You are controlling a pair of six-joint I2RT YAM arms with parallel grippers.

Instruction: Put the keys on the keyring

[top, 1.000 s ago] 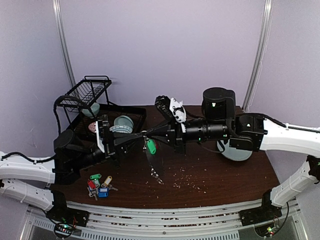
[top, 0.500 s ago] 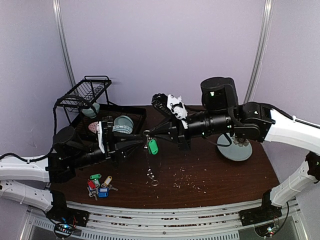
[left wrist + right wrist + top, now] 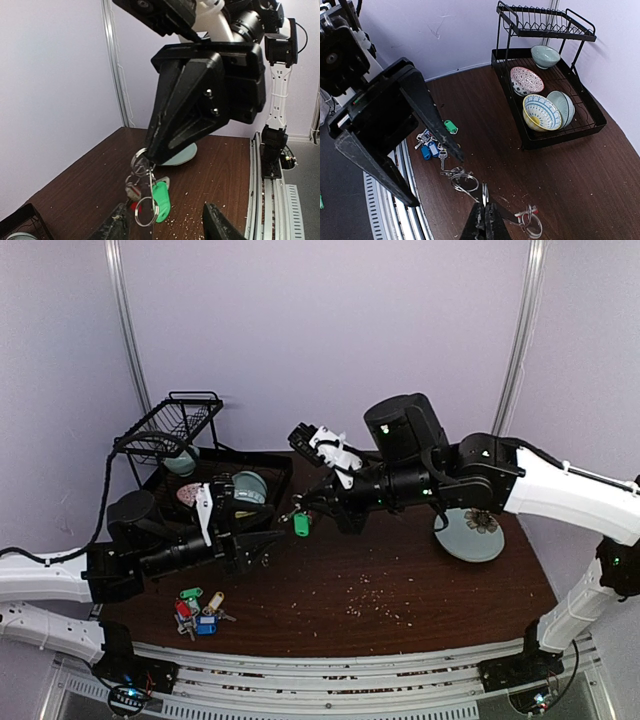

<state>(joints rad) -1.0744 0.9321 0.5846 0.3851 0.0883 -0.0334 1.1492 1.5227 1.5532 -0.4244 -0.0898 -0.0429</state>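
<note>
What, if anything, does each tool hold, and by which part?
Right tool pinches the keyring by its top wire ring; a green key hangs below. Left tool is open, holding nothing.

left gripper (image 3: 165, 228) fingers cut off by lower edge, right gripper (image 3: 485, 220) likewise on its own wrist view, keyring (image 3: 142, 165) a tangle, outline unclear, red tag (image 3: 133, 205) mostly hidden behind it, plate (image 3: 466, 543) part-covered by right arm (image 3: 560, 490), loose keys (image 3: 200, 610) too small to count

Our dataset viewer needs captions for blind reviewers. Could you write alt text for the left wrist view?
The right gripper, shut, pinches a keyring whose wire rings and green-tagged key dangle above the brown table. The left gripper stands open just below.
</note>
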